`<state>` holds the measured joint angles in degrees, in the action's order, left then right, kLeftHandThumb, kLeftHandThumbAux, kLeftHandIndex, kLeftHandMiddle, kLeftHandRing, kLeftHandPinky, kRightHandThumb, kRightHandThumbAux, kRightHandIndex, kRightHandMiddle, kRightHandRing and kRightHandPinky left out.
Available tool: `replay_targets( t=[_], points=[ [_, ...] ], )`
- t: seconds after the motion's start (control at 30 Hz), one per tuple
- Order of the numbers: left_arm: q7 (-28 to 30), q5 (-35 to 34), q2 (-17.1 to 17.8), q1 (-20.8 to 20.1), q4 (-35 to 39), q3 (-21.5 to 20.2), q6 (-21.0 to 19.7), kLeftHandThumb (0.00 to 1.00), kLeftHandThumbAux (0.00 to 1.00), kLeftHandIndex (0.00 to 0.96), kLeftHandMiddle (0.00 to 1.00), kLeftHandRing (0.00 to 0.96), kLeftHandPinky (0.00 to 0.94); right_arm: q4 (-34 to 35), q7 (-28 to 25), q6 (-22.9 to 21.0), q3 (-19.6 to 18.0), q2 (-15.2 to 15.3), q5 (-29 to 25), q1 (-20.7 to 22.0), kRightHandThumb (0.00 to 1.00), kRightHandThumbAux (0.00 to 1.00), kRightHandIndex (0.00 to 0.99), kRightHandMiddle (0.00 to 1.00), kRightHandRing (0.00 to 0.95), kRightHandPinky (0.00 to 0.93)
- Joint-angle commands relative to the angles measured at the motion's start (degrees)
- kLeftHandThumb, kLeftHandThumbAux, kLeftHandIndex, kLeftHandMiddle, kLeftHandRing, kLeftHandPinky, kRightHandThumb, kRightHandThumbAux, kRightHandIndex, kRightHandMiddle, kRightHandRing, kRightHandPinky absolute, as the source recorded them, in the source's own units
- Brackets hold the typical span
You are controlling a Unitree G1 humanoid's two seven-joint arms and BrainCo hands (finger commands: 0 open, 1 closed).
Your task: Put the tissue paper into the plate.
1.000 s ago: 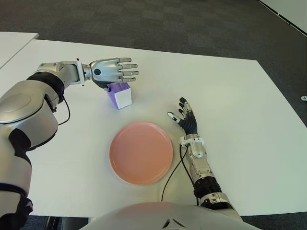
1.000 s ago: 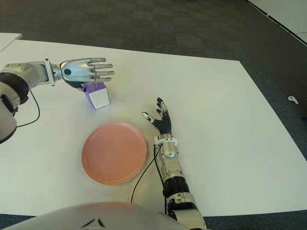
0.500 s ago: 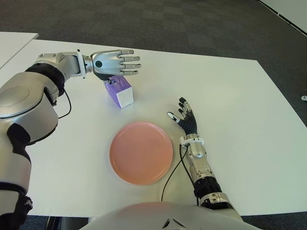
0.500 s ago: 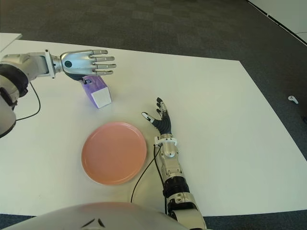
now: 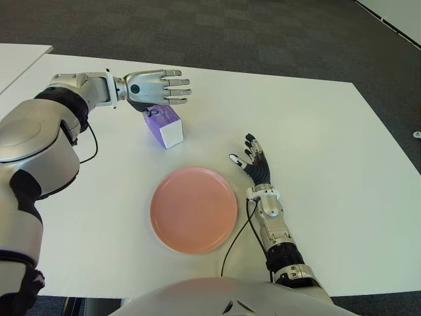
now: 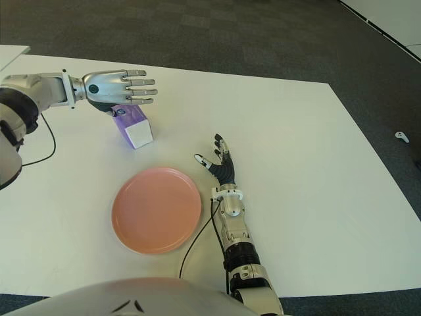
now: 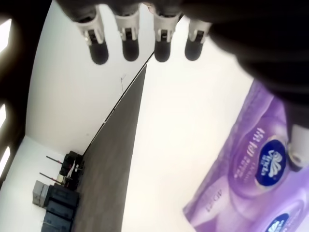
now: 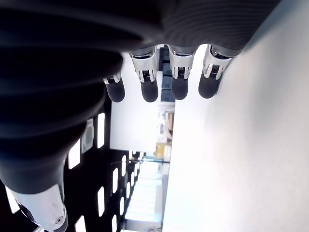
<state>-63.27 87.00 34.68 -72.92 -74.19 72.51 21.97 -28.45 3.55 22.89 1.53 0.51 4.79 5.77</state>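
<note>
Left eye view shows the left hand [image 5: 152, 88] flat with fingers straight, holding nothing. The purple tissue paper [image 5: 164, 127] sits just under it on the white surface [image 5: 316, 125]. The pink plate [image 5: 193, 209] lies nearer the body, with the right hand [image 5: 255, 166] open beside it.

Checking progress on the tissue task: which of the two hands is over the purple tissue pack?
The left hand, fingers spread just above the tissue pack. The right hand shows open to the right of the pink plate.
</note>
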Motion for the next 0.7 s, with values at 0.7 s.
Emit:
replay_targets(
  t=[0.7],
  points=[
    [11.55,-1.78,-1.4,2.2,-2.19,-0.01,-0.71,0.258,0.341,0.0,0.0,0.0,0.0,-3.41,-0.36,-5.24,0.81,0.07,0.68,-8.11,0.081,0.698,0.0,0.0,0.0,0.0]
  ],
)
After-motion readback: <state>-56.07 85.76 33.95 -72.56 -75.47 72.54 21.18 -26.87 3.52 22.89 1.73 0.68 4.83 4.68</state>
